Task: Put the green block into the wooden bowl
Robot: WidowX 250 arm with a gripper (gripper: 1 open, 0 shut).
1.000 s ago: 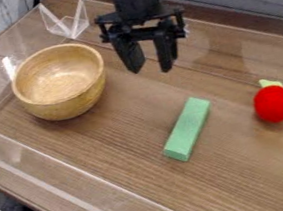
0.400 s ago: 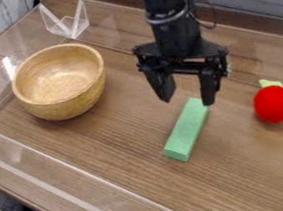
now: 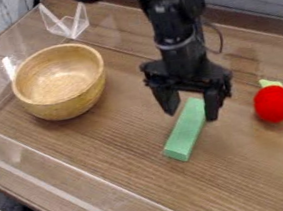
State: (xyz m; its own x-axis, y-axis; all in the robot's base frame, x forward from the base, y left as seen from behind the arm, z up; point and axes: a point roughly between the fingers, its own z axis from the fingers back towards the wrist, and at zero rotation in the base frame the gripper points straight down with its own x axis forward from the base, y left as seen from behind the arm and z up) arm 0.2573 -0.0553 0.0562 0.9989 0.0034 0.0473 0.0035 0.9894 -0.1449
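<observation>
The two black fingers (image 3: 168,98) of the gripper (image 3: 192,102) stand wide apart and point straight down, one on each side of the upper end of the green block (image 3: 186,134), with nothing clamped between them; whether the tips touch the block cannot be told. The block lies flat on the wooden tabletop (image 3: 98,155), its long axis running from the gripper down toward the near left, its lower end free with bare wood all round. Above the fingers the black arm (image 3: 171,17) rises toward the top edge of the view. To the right, well apart from the block, sits a red strawberry toy (image 3: 274,103), close to the right edge of the table. To the left, across an open stretch of wood, stands the wooden bowl (image 3: 60,81), upright and empty, near the left rim. Clear plastic walls (image 3: 42,189) fence the table along its near and left edges, and a folded clear piece (image 3: 66,20) stands at the far left corner.
</observation>
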